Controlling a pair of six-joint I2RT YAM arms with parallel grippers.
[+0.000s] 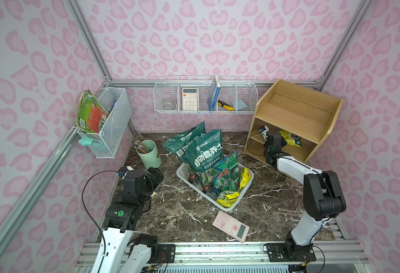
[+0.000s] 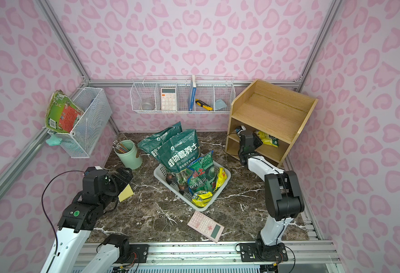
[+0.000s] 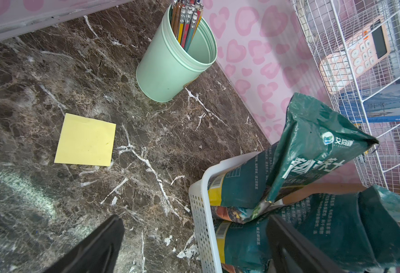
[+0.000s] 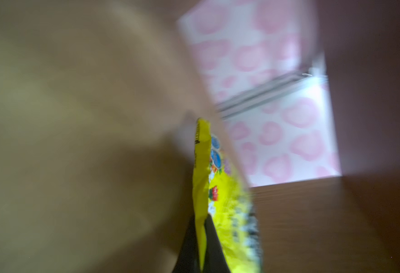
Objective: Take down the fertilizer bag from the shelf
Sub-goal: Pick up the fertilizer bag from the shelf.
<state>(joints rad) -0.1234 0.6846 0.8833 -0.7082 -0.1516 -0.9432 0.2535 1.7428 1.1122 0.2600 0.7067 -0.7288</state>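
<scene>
The light wood stepped shelf (image 1: 295,111) (image 2: 271,111) stands at the back right of the marble table. A yellow fertilizer bag (image 1: 291,140) (image 2: 268,139) lies in its lower open compartment. My right gripper (image 1: 283,141) (image 4: 202,219) reaches into that compartment and is shut on the bag's thin yellow edge (image 4: 201,179); this wrist view is blurred. My left gripper (image 1: 155,176) (image 3: 194,217) hangs open over the table's left side, between the green cup and the white basket, holding nothing.
A white perforated basket (image 1: 227,208) mid-table holds green soil bags (image 1: 203,151) and small yellow bags. A green cup of pencils (image 1: 149,153), a yellow sticky note (image 2: 126,193) and a pink calculator (image 1: 230,225) lie on the table. Wire baskets (image 1: 204,94) (image 1: 106,123) hang on the walls.
</scene>
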